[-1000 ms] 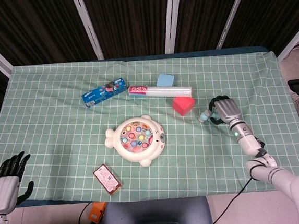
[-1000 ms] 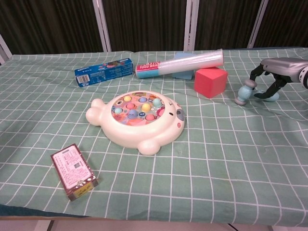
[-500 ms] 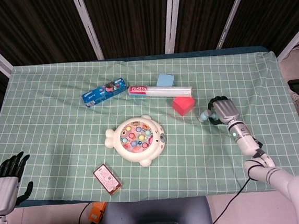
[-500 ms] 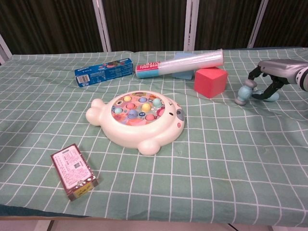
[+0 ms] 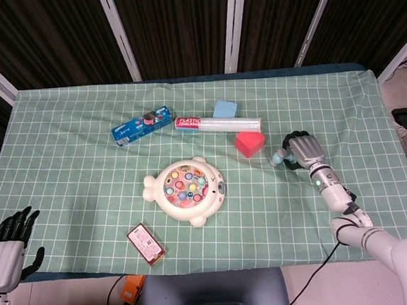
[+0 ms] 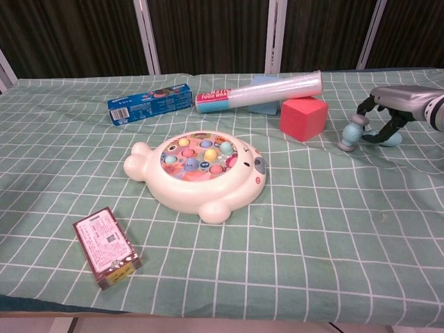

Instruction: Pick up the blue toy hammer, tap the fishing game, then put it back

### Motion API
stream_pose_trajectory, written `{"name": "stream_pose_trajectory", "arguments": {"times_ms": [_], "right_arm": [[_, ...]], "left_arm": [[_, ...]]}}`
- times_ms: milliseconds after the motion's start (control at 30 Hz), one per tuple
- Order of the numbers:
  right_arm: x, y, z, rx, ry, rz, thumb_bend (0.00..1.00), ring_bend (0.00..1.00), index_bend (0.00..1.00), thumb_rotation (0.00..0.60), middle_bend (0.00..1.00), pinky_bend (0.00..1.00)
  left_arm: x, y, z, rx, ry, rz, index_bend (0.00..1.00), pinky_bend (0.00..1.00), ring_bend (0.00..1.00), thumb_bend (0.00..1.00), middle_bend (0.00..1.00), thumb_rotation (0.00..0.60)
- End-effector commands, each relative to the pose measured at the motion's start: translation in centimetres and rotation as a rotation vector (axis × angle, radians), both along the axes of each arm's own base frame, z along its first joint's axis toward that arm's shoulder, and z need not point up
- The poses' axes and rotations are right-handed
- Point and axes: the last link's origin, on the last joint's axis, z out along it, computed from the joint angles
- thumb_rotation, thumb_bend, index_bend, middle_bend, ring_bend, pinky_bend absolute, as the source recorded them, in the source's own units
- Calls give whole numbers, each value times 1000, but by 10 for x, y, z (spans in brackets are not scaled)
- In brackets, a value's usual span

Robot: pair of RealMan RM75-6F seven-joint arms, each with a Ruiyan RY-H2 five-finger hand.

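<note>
The blue toy hammer [image 5: 278,159] lies on the green checked cloth at the right, just right of a red cube. Its head [image 6: 352,133] points left and sits slightly raised. My right hand [image 5: 304,148] arches over the handle, its dark fingers [image 6: 366,105] curled down around it, gripping it. The white fish-shaped fishing game [image 5: 185,191] with coloured fish sits at the table's middle [image 6: 198,172], well to the left of the hammer. My left hand [image 5: 9,248] hangs beside the table's near left corner, fingers apart and holding nothing.
The red cube [image 5: 249,143] stands close to the hammer's head. Behind it lie a food wrap roll box [image 5: 217,123], a light blue block [image 5: 224,108] and a blue toothpaste box [image 5: 140,124]. A small red carton [image 5: 145,244] lies near the front edge.
My right hand has shifted a little left and closed more around the hammer; the hammer head has not risen. The left hand has barely moved.
</note>
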Motion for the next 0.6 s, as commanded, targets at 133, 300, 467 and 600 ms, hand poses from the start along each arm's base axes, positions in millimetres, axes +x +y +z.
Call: {"name": "stream_pose_trajectory", "arguments": {"times_ms": [133, 300, 467, 600], "right_arm": [[-1, 1, -2, 4, 3, -4, 515, 227, 638, 600, 392, 320], [-1, 1, -4, 1, 2, -4, 516, 303, 666, 600, 395, 375], [-1, 2, -4, 1, 9, 5, 520, 435, 732, 600, 473, 461], [-1, 2, -6, 4, 16, 6, 520, 494, 785, 600, 525, 481]], "left_arm": [[0, 0, 1, 1, -2, 0, 0, 98, 0, 415, 0, 600], [0, -1, 1, 2, -4, -1, 0, 99, 0, 415, 0, 600], [0, -1, 1, 0, -4, -2, 0, 99, 0, 414, 0, 600], [0, 0, 1, 1, -5, -3, 0, 98, 0, 414, 0, 600]]}}
